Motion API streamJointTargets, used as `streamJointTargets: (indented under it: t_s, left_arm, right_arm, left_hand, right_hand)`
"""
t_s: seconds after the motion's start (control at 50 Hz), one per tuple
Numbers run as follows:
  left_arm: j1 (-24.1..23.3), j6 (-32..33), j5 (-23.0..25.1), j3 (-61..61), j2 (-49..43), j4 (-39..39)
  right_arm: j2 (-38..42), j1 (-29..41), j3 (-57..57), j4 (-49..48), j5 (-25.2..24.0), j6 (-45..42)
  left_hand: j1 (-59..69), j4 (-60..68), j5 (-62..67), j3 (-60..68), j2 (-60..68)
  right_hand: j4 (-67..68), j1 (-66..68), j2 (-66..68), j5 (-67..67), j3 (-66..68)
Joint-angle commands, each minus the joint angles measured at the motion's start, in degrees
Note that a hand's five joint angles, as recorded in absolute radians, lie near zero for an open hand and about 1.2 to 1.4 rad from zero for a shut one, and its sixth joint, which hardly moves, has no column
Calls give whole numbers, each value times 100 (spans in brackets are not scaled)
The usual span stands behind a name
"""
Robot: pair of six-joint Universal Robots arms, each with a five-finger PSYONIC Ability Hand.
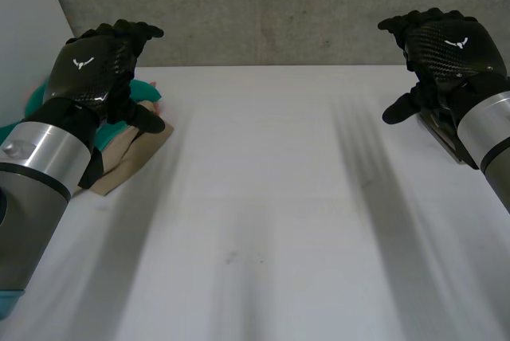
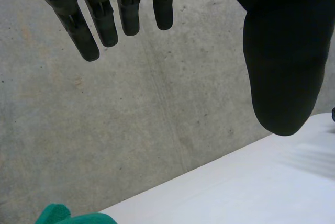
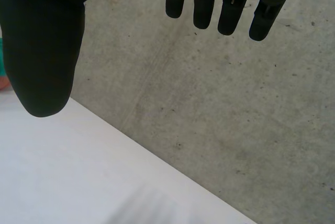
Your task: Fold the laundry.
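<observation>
Laundry (image 1: 135, 138) lies in a small heap under and just beside the left hand (image 1: 89, 66) in the head view: a teal cloth (image 1: 148, 90) near the fingers and a tan cloth (image 1: 131, 156) by the thumb, spreading onto the white table (image 1: 263, 205) beside the left arm (image 1: 36, 174). That hand is raised over the heap, its back to the camera, and no cloth is caught in it; whether the thumb touches the tan cloth cannot be told. The right hand (image 1: 446, 46) is well apart from the heap, across the table, and holds nothing. Past both sets of fingertips stands a concrete wall (image 1: 279, 6). In the left wrist view the left hand (image 2: 277, 67) is spread wide, its fingers (image 2: 104, 22) straight and set apart from the thumb, nothing between them; they point at the concrete wall (image 2: 131, 119), the table (image 2: 251, 182) edge runs below the thumb, and a bit of the teal cloth (image 2: 65, 216) shows well below the fingertips. In the right wrist view the right hand (image 3: 44, 51) is likewise wide and empty, fingers (image 3: 230, 7) straight toward the concrete wall (image 3: 235, 119), with the table (image 3: 63, 171) under the thumb and a sliver of teal cloth (image 3: 1, 56) just beside the thumb, well apart from the fingers
</observation>
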Motion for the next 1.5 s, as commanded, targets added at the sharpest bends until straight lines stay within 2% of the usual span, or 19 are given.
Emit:
streamJointTargets:
  t_s: [0.02,0.28,0.36,0.44,0.46,0.52,0.54,0.62,0.74,0.86,0.96,0.98,1.0,1.04,1.12,1.22,1.38,1.44,1.5]
  left_arm:
    - [4,5,12,-9,16,6]
    - [-5,92,20,131,-10,14]
    - [12,601,-6,395,-264,67]
    - [126,1602,-15,764,-827,146]
    - [283,2074,-6,938,-1063,198]
    - [714,2666,12,1177,-1485,295]
    - [1038,3016,20,1369,-1852,357]
    - [1558,3668,29,2027,-2924,445]
    - [1981,4065,82,3127,-4218,454]
    - [2429,4144,661,4112,-5318,445]
    - [2491,4100,1189,4534,-5714,445]
    - [2491,4092,1242,4578,-5741,454]
    - [2491,4074,1329,4596,-5750,454]
    - [2474,4030,1330,4588,-5723,463]
    - [2324,3758,1312,4386,-5425,463]
    - [2052,3082,1330,3806,-4477,498]
    - [1112,912,1435,2655,-2587,454]
    - [604,140,1706,2208,-2017,463]
    - [198,-267,1945,1855,-1769,515]
  right_arm:
    - [-14,3,5,-1,-51,1]
    - [21,222,-4,78,-148,-34]
    - [21,477,75,131,-516,-350]
    - [30,688,285,131,-877,-1042]
    - [30,723,330,131,-886,-1175]
    - [100,864,435,96,-843,-1588]
    - [135,882,444,105,-842,-1668]
    - [451,943,444,114,-816,-1880]
    - [707,970,427,122,-798,-1897]
    - [926,961,427,122,-790,-1897]
    - [1014,961,427,122,-790,-1906]
    - [1015,961,427,122,-790,-1906]
    - [1023,961,427,122,-790,-1906]
    - [1023,961,427,114,-781,-1906]
    - [1023,952,418,114,-781,-1906]
    - [1023,891,374,105,-737,-1906]
    - [962,856,164,114,-456,-1862]
    - [944,838,67,114,-316,-1818]
    - [935,829,14,113,-184,-1818]
  left_hand:
    - [-510,-582,-560,-576,-589]
    - [-421,-493,-471,-487,-500]
    - [-371,-443,-421,-437,-450]
    - [-388,-459,-437,-453,-466]
    - [-438,-509,-487,-503,-517]
    - [-472,-543,-521,-537,-551]
    - [-472,-543,-522,-537,-551]
    - [-489,-560,-538,-554,-567]
    - [-489,-560,-538,-554,-567]
    - [-489,-560,-538,-554,-567]
    - [197,125,147,131,118]
    - [984,912,934,918,905]
    - [3556,3485,3506,3491,3477]
    - [6327,6256,6278,6262,6248]
    - [6490,6418,6440,6424,6411]
    - [6490,6418,6440,6424,6411]
    - [6490,6418,6440,6424,6411]
    - [6490,6418,6440,6424,6411]
    - [6490,6418,6440,6424,6411]
  right_hand:
    - [-537,-487,-448,-530,-550]
    - [-537,-487,-448,-530,-550]
    - [-537,-487,-448,-530,-550]
    - [-537,-487,-448,-530,-550]
    - [-537,-487,-448,-530,-550]
    - [-537,-487,-448,-530,-550]
    - [-537,-487,-448,-530,-550]
    - [-537,-487,-448,-530,-550]
    - [-537,-487,-448,-530,-550]
    - [-537,-487,-448,-530,-550]
    - [-537,-487,-448,-530,-550]
    - [-537,-487,-448,-530,-550]
    - [-537,-487,-448,-530,-550]
    - [-537,-487,-448,-530,-550]
    - [-537,-487,-448,-530,-550]
    - [-537,-487,-448,-530,-550]
    - [-537,-487,-448,-530,-550]
    - [-537,-487,-448,-530,-550]
    - [-537,-487,-448,-530,-550]
